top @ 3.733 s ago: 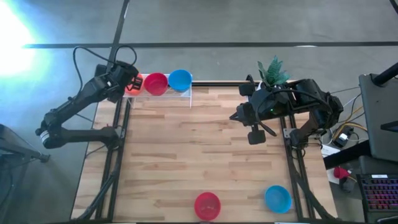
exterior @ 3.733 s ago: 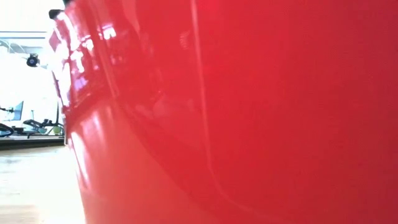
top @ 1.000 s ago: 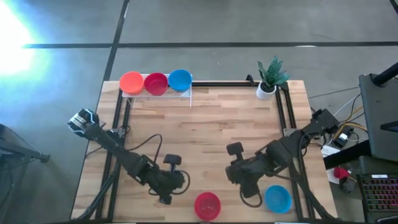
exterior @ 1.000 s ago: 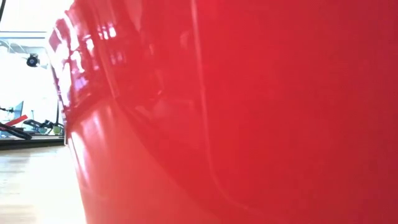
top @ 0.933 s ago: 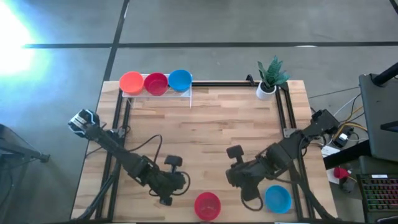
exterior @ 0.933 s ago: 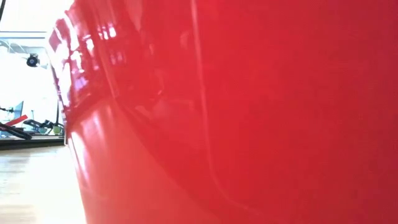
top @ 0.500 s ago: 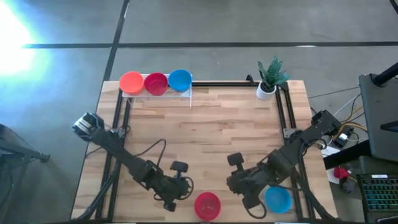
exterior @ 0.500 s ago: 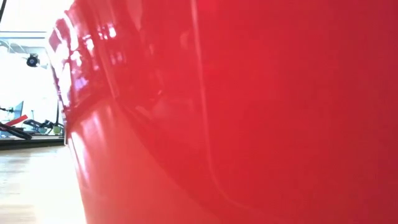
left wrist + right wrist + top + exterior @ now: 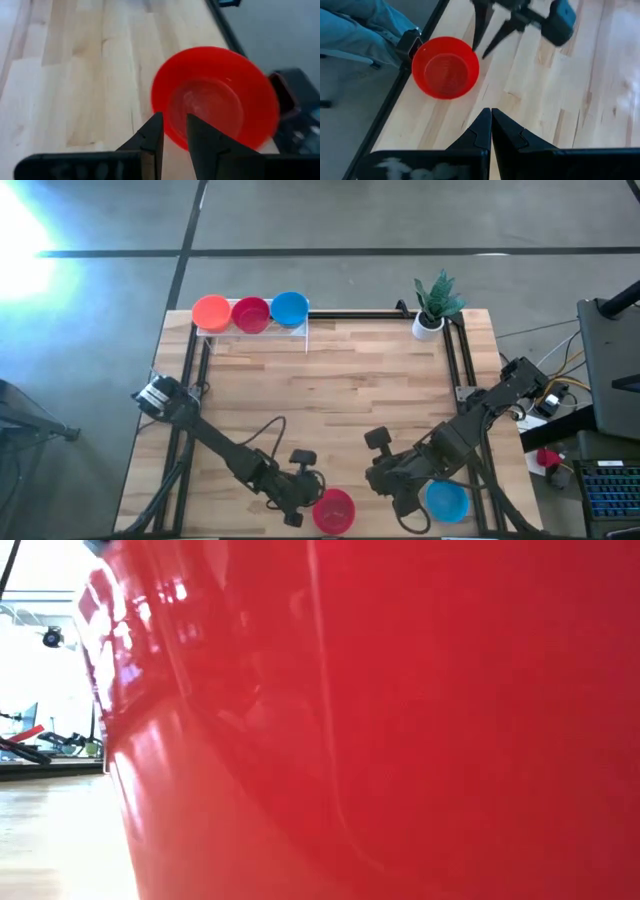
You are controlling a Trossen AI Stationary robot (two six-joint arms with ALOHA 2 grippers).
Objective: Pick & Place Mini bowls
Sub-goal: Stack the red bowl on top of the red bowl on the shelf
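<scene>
Right jaws over bare wooden table

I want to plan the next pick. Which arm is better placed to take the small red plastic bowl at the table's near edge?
Left. The left gripper sits right beside the small red plastic bowl, fingers nearly shut; the shut right gripper is farther, beside the small blue plastic bowl.

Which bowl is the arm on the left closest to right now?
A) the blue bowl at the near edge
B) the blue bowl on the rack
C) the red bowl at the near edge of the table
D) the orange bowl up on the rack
C: the left gripper sits right beside the red bowl at the near edge, and that bowl fills the left wrist view.
</scene>
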